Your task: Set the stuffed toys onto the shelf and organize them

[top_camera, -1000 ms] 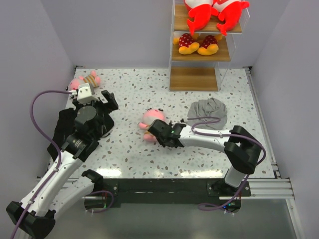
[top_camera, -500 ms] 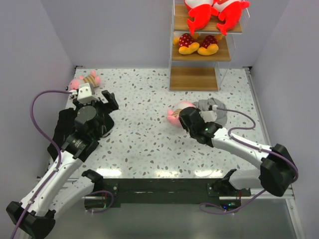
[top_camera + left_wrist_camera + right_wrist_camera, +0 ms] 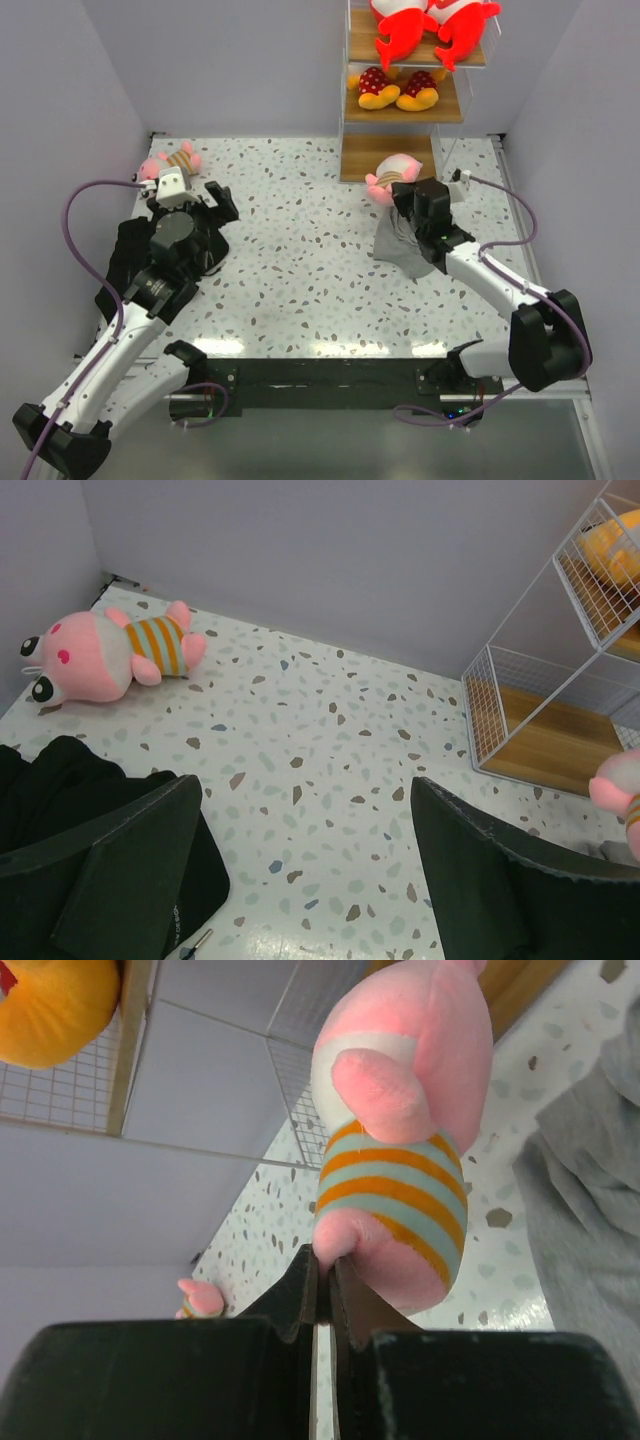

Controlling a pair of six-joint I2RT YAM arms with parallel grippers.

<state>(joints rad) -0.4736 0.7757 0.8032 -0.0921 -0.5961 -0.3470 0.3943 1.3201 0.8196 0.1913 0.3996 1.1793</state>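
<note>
The right gripper (image 3: 404, 192) is clamped on a pink plush toy in an orange-and-teal striped shirt (image 3: 390, 174). In the right wrist view its black fingers (image 3: 290, 1288) press together on the toy's lower end. The held toy hangs at about 1 o'clock above the white speckled table (image 3: 290, 200), just in front of the lowest wooden board (image 3: 385, 158) of the tall white wire-frame shelf (image 3: 345, 100) at 12 to 1 o'clock. Two yellow-orange plush toys with red dotted tops (image 3: 398, 90) lie side by side on the middle board, and two red-and-white plush toys (image 3: 430, 25) lie on the top one. A crumpled grey cloth (image 3: 408, 245) lies under the right arm at 3 o'clock. The left gripper (image 3: 190, 192) is spread wide and holds nothing, at about 9 o'clock over a black cloth (image 3: 125, 255). A second pink striped-shirt plush toy (image 3: 110, 655) lies on its side at 10 o'clock in the far left corner, just beyond that gripper and apart from it.
</note>
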